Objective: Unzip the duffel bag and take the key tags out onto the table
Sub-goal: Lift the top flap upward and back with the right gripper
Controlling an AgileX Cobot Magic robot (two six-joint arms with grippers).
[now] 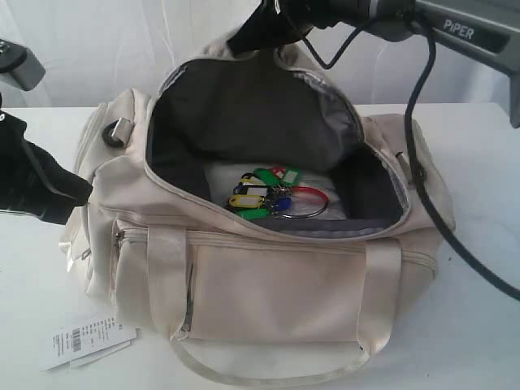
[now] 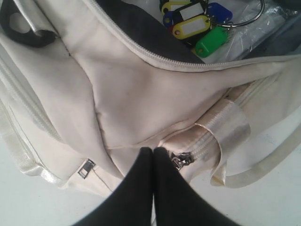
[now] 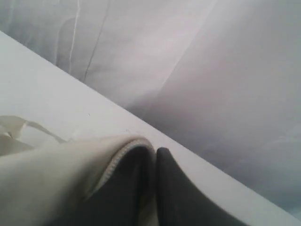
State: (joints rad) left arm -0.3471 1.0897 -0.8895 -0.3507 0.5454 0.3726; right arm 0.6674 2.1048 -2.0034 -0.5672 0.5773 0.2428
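Observation:
The cream duffel bag (image 1: 268, 284) stands on the white table (image 1: 479, 162) with its top zipper undone and its mouth gaping. The key tags (image 1: 264, 195), green, yellow, blue and red on a metal ring, lie on the bag's floor, also seen in the left wrist view (image 2: 195, 28). My left gripper (image 1: 85, 191) is shut, its tips free in the air by the bag's left end (image 2: 154, 149). My right gripper (image 1: 248, 32) holds the rear flap up by its zipper edge (image 3: 155, 150).
White barcode labels (image 1: 81, 340) lie on the table by the bag's front left corner. The right arm's black cable (image 1: 426, 162) hangs down over the bag's right end. A webbing handle (image 1: 244, 370) loops at the front edge. White curtain hangs behind the table.

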